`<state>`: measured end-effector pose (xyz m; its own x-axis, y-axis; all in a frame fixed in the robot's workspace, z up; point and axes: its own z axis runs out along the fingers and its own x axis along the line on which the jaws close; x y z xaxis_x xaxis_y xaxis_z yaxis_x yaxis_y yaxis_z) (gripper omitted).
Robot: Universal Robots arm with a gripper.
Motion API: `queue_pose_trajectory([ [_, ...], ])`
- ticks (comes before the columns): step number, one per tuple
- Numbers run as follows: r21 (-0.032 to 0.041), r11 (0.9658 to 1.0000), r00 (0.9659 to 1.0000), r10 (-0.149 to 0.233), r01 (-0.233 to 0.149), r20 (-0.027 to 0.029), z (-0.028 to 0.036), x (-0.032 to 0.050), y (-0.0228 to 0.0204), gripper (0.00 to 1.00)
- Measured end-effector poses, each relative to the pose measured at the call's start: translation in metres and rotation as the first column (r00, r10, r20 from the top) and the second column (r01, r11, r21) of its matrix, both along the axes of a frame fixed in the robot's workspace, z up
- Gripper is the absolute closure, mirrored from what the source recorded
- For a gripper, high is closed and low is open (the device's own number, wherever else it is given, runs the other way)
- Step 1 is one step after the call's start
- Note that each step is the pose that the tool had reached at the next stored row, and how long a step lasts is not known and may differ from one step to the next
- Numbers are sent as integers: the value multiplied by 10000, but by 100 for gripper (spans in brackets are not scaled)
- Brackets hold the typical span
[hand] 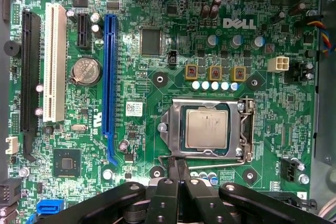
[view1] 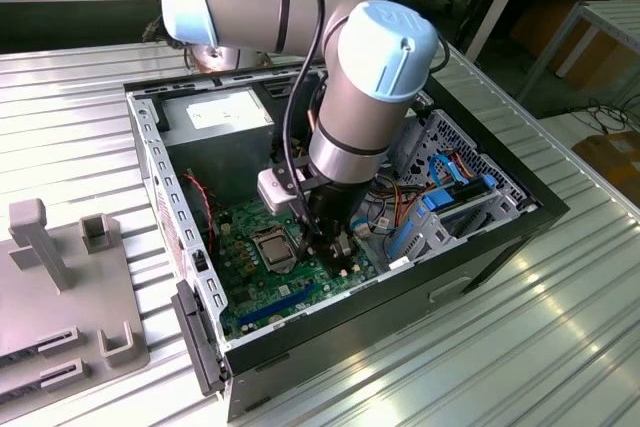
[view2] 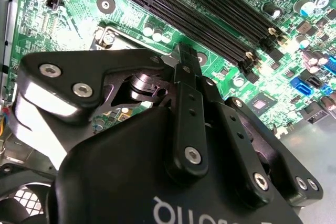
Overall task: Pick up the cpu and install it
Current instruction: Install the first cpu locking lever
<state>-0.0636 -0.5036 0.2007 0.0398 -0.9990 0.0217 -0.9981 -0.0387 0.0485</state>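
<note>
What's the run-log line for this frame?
arm: inside PC case | gripper: shut, empty | cpu: seated in socket frame on motherboard | gripper beside socket

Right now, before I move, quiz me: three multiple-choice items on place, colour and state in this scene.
1. The cpu lies: A in the gripper; B in the motherboard socket; C outside the case.
2. The long slot beside the white slot is: A red; B blue; C yellow.
3. The gripper is: A wide open; B shut, clear of the cpu; C shut on the cpu.
Answers: 1 B, it sits seated there; 2 B, plainly blue in the first wrist view; 3 B, its fingers meet beside the socket.
</note>
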Motion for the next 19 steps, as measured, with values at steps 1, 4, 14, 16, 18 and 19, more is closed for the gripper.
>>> queue_pose_trajectory([
  [1, 1, 10000, 10000, 2, -2, 7, -5, 1, 0, 89],
  [4, 1, 10000, 10000, 1, -1, 24, -15, -3, 0, 89],
  [14, 14, 10000, 10000, 1, -1, 26, 232, -25, 0, 89],
  [16, 15, 10000, 10000, 2, -2, 27, 266, -25, 0, 89],
  [18, 18, 10000, 10000, -1, 1, 28, 269, -37, 1, 89],
  [19, 20, 10000, 10000, 2, -2, 26, 270, -51, 0, 89],
])
